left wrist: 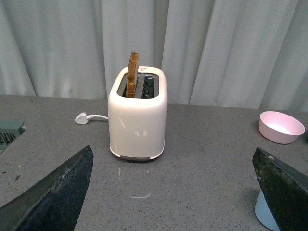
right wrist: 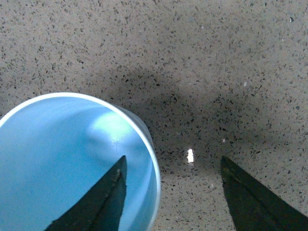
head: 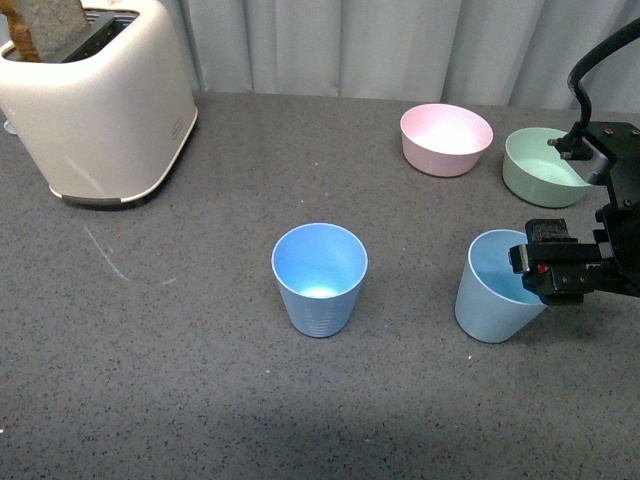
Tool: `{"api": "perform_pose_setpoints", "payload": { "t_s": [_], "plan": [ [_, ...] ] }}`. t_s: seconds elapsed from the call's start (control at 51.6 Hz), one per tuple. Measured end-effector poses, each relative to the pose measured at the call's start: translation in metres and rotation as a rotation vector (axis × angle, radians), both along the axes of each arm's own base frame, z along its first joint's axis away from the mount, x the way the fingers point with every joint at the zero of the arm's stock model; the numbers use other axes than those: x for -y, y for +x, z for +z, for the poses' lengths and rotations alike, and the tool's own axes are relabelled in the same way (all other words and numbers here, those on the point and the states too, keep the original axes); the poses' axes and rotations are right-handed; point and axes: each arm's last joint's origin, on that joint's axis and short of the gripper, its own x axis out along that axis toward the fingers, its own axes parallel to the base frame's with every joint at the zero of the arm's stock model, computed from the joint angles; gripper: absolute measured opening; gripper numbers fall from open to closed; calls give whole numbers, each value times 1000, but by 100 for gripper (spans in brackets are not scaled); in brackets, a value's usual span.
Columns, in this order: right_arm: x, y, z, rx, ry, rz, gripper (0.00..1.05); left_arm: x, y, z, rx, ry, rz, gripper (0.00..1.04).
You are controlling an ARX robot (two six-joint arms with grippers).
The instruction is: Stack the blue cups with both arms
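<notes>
Two light blue cups stand upright on the grey table. One blue cup (head: 320, 278) is near the middle. The other blue cup (head: 490, 288) is at the right, and it shows at the lower left of the right wrist view (right wrist: 67, 159). My right gripper (head: 560, 268) is open at this cup's rim, one finger (right wrist: 101, 202) inside the cup and the other finger (right wrist: 255, 199) outside over the table. My left gripper (left wrist: 178, 192) is open and empty, out of the front view; a blue cup's edge (left wrist: 264, 211) shows beside its one finger.
A cream toaster (head: 95, 100) with a slice of bread stands at the back left; it also shows in the left wrist view (left wrist: 137, 115). A pink bowl (head: 446, 138) and a green bowl (head: 540, 166) sit at the back right. A curtain hangs behind the table.
</notes>
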Motion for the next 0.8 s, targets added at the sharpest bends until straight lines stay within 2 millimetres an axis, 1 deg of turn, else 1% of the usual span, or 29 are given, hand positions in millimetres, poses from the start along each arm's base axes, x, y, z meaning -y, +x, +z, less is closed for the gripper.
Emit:
{"api": "perform_pose_setpoints", "payload": {
  "t_s": [0.136, 0.175, 0.291, 0.388, 0.543, 0.64, 0.698, 0.795],
  "plan": [
    [-1, 1, 1, 7, -11, -3, 29, 0, 0, 0, 0, 0, 0, 98],
    [-1, 1, 1, 7, -13, -4, 25, 0, 0, 0, 0, 0, 0, 98],
    [0, 1, 2, 8, -10, -5, 9, 0, 0, 0, -1, 0, 0, 98],
    [1, 2, 6, 16, 18, -3, 0, 0, 0, 0, -1, 0, 0, 98],
    [2, 1, 15, 28, 42, -4, 1, 0, 0, 0, 0, 0, 1, 98],
    [2, -2, 28, 41, 92, 12, 1, 0, 0, 0, -1, 0, 0, 98],
    [0, -2, 42, 66, 128, 28, 1, 0, 0, 0, -1, 0, 0, 98],
    [-15, 0, 72, 129, 207, 96, 1, 0, 0, 0, 0, 0, 0, 98]
  ]
}}
